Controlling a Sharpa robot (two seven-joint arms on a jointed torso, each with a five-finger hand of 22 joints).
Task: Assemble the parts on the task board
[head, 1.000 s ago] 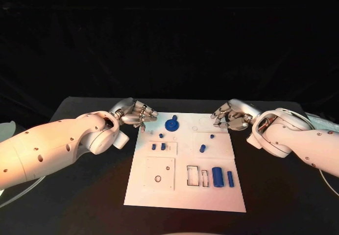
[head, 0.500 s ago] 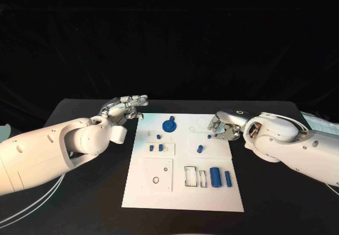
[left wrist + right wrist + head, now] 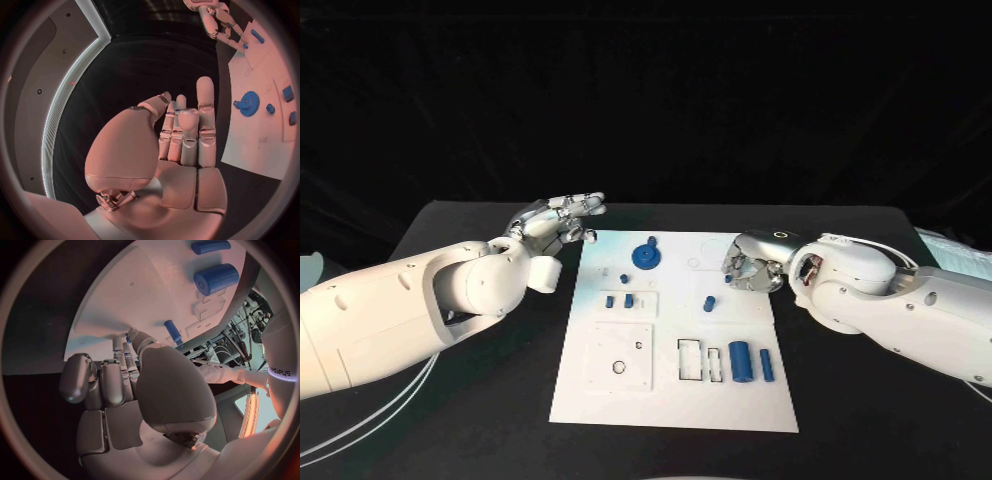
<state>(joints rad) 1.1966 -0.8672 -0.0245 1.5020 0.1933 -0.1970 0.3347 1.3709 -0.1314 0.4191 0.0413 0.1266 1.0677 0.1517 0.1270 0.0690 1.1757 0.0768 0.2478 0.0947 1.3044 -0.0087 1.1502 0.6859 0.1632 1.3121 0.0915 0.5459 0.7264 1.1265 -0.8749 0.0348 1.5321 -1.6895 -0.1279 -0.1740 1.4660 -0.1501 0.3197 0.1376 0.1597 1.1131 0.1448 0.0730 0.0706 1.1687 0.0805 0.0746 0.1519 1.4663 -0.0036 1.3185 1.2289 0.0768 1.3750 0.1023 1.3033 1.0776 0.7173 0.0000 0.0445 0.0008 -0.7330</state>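
1. You have the board (image 3: 678,340) lying in the middle of the black table (image 3: 877,400), between the two arms
2. Your left hand (image 3: 560,222) hovers off the board's far left corner, one finger bent in toward the palm, the others nearly straight, thumb apart, holding nothing
3. Your right hand (image 3: 750,266) sits over the board's far right edge, fingers curled down toward the surface; you cannot tell whether they pinch anything
4. The gear (image 3: 646,255) lies at the board's far end, between the hands
5. A short peg (image 3: 708,303) lies mid-board, near the right hand
6. The big cylinder (image 3: 740,360) and thin pin (image 3: 766,363) lie side by side near the right edge
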